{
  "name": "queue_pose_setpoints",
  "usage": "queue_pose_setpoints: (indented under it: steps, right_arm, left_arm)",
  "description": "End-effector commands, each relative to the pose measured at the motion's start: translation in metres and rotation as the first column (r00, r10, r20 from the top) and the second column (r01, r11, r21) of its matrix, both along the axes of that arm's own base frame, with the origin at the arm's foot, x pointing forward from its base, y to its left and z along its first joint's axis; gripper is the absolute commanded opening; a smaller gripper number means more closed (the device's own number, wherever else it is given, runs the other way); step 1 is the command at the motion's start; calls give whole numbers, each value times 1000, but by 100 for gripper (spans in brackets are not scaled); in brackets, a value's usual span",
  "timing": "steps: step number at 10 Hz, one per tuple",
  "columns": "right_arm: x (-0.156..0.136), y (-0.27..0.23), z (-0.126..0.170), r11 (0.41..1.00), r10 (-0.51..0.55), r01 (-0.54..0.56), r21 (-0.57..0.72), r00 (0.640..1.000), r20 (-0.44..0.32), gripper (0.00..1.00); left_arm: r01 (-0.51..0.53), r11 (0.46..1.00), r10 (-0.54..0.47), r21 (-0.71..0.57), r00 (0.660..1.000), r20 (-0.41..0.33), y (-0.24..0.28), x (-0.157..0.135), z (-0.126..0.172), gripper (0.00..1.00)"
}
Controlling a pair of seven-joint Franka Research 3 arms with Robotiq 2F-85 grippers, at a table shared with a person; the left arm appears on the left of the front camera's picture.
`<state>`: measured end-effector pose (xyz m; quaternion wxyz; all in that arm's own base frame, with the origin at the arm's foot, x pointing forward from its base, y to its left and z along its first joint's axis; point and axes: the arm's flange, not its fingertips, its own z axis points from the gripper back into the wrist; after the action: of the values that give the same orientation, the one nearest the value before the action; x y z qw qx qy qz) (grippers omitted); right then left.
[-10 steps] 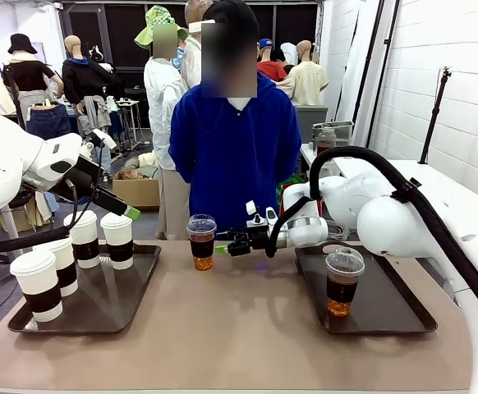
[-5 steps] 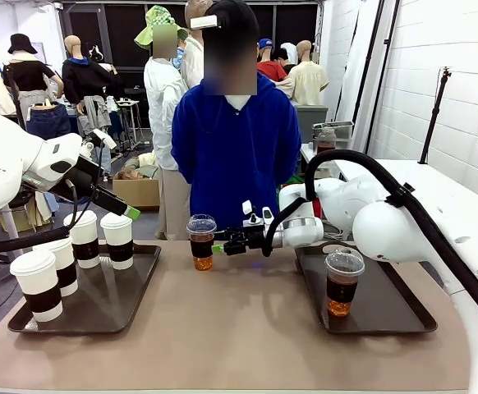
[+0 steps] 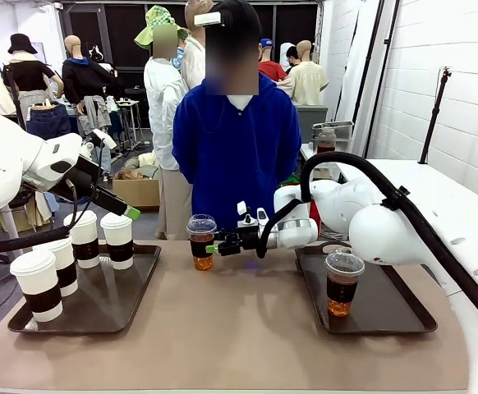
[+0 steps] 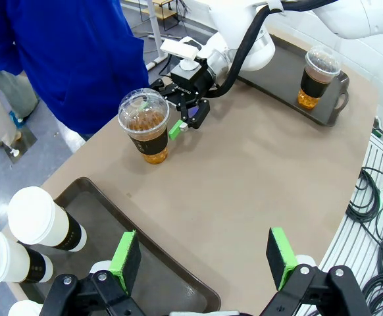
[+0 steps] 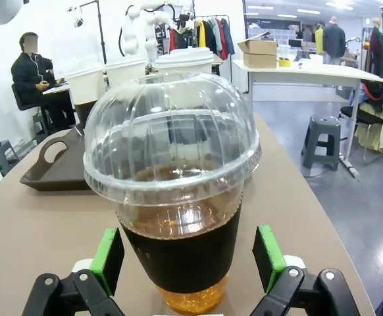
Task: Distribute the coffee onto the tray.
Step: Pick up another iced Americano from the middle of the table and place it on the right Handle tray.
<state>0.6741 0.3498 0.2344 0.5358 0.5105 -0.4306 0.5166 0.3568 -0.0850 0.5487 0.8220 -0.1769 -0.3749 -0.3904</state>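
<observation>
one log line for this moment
right hand: open, at clear cup on table | left hand: open over left tray

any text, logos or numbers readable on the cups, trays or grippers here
None can be read.
Clear dome-lidded cup between the right gripper's open fingers: dark sleeve with faint print, too small to read.
White lidded paper cups on the left tray: dark sleeves with faint print, too small to read.
Right gripper body: a small pale marking, too small to read.
Left gripper: no lettering visible.
</observation>
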Motion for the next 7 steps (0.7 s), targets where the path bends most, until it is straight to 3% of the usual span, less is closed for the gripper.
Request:
queue_pose_setpoints:
  steps: [1, 6, 7]
  right_arm:
    - [8, 9, 0, 1000, 17, -18, -16, 1000, -26, 100]
    - [2, 25, 0, 998, 46, -47, -31, 998, -37, 100]
    - [2, 26, 2, 997, 51, -53, -49, 998, -35, 83]
  left_arm:
    - [5, 1000, -5, -14, 1000, -5, 1, 0, -1, 100]
    - [5, 1000, -5, -14, 1000, -5, 1, 0, -1, 100]
    - [5, 1000, -5, -14, 1000, -5, 1, 0, -1, 100]
